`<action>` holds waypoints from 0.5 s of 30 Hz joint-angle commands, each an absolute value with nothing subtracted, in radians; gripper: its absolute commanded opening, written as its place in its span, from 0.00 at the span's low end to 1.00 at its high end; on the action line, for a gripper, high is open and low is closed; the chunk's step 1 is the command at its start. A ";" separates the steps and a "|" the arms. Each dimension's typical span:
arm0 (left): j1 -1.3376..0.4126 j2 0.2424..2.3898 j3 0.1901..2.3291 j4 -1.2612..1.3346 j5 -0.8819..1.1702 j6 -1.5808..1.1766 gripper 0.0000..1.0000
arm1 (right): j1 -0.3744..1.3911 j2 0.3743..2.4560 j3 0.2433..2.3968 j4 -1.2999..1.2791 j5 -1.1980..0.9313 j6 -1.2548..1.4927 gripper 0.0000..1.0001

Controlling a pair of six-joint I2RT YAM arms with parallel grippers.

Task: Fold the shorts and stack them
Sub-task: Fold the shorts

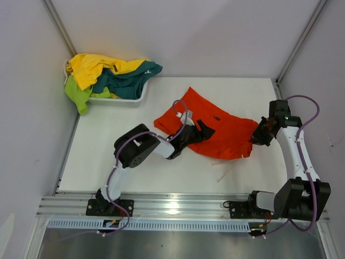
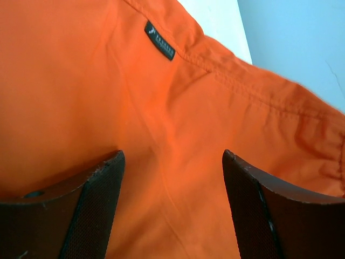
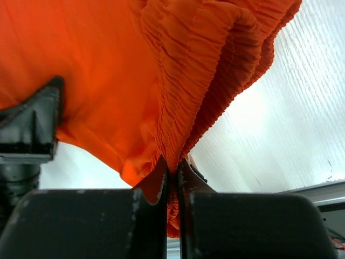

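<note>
The right end effector [image 3: 172, 178] is clamped on the gathered waistband of the orange shorts [image 1: 232, 140], at their right edge. The left end effector [image 2: 172, 205] sits over their middle, jaws spread, gripping nothing. The shorts lie on the white bench [image 1: 108, 162]. In the far left corner, by grey walls, a white basket [image 1: 124, 101] holds yellow shorts [image 1: 89, 67], teal shorts [image 1: 129, 81] and lime-green shorts [image 1: 78, 94], heaped and partly hidden.
</note>
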State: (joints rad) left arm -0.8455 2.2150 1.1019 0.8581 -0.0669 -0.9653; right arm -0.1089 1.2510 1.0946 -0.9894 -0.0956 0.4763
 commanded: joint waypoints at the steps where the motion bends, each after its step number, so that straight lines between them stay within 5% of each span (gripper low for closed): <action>1: -0.897 2.178 1.023 0.845 -0.185 -1.020 0.77 | -0.114 1.255 1.192 -0.965 -0.075 0.448 0.00; 15: -1.029 2.049 1.020 0.663 -0.387 -1.147 0.79 | -0.003 1.451 1.488 -0.992 -0.034 0.365 0.00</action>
